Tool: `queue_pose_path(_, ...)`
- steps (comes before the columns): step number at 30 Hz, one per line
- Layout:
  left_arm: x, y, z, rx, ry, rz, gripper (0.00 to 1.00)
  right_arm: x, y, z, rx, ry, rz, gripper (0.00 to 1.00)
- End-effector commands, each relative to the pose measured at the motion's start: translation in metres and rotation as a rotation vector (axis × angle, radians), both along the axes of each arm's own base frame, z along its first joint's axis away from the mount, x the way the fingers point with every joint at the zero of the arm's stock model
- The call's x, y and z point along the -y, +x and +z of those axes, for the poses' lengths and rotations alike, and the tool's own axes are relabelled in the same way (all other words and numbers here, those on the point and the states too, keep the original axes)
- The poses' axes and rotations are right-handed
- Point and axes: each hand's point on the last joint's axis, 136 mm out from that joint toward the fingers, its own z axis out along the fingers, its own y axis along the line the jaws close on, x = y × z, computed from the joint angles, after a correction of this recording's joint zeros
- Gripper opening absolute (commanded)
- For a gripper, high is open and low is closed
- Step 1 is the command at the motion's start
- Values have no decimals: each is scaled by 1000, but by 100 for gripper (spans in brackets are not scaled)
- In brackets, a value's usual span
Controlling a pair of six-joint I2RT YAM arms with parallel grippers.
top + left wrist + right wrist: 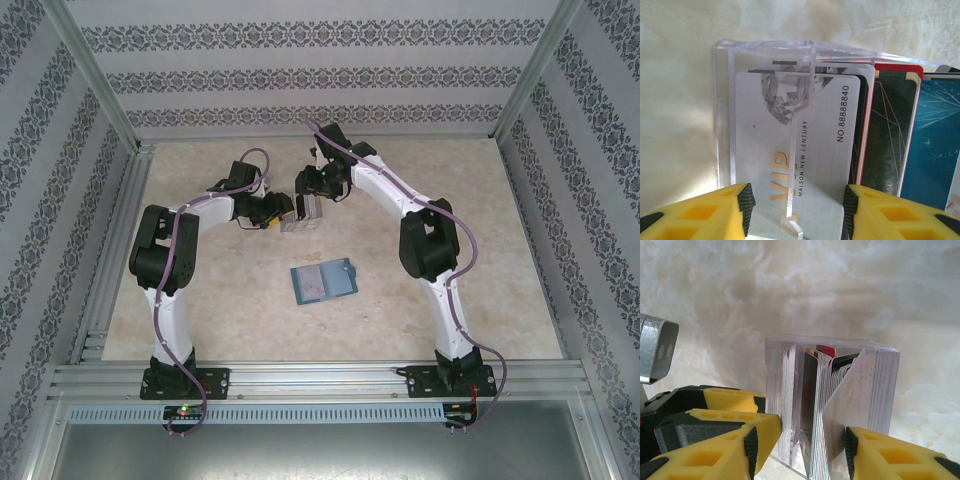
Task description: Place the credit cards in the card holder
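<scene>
Pale marbled tabletop (200, 310), striped floral-patterned walls (320, 75), aluminium frame rails (320, 380), bright even light

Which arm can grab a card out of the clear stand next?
Probably right. The right gripper has the cards edge-on between its fingers, ready to pinch flat sides. The left gripper spans only part of the clear stand, likely steadying it.

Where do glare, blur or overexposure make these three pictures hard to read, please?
Top external: soft and small, so the clear stand is barely legible. Left wrist: table bleached at left, card print crisp. Right wrist: stand walls glint, table pale and bright.
</scene>
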Motion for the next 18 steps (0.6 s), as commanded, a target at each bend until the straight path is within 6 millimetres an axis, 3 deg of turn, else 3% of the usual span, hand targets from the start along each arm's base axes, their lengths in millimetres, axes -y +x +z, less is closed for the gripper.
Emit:
queue_pose_path(1,10,-9,-14,-38,-5,-22,53,-3,-8,6,3,0,27,49)
queue_pose_path(11,10,-8,-13,-37,-4,-24,53,8,-7,-2,-5,-29,6,19)
queue_pose_path(18,9,-9,-12,-38,1,-27,53,17,-6,11,25,-37,5,13)
